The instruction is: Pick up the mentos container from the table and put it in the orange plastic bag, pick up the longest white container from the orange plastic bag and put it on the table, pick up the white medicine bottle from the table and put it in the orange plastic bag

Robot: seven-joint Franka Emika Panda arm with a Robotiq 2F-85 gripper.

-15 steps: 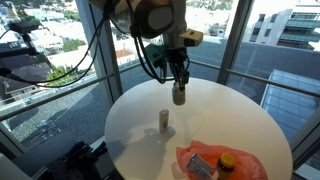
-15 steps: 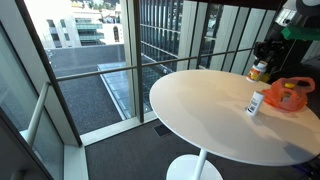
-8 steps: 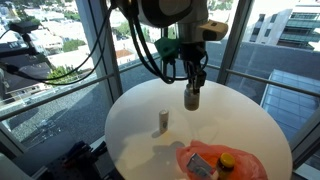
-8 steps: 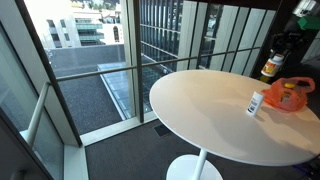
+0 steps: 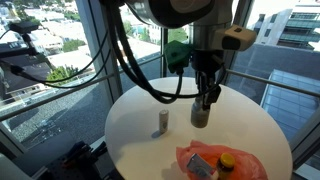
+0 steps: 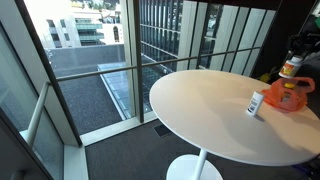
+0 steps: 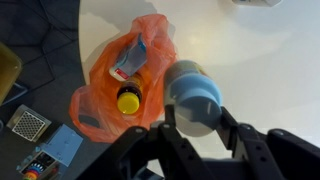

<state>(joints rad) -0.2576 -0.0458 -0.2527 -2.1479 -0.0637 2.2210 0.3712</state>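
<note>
Cylindrical mentos container with grey-blue lid (image 7: 193,95) is clamped between the fingers of the black Robotiq gripper (image 7: 200,125), jaws closed on its sides, and is held upright over the round white table (image 5: 140,110). In the wrist view it sits just beside the crumpled orange plastic bag (image 7: 105,85), not over its opening. A yellow-capped bottle (image 7: 128,101) lies in the bag alongside other packaging. The small white medicine bottle (image 5: 163,121) stands upright on the table, near the gripper and apart from the bag.
</note>
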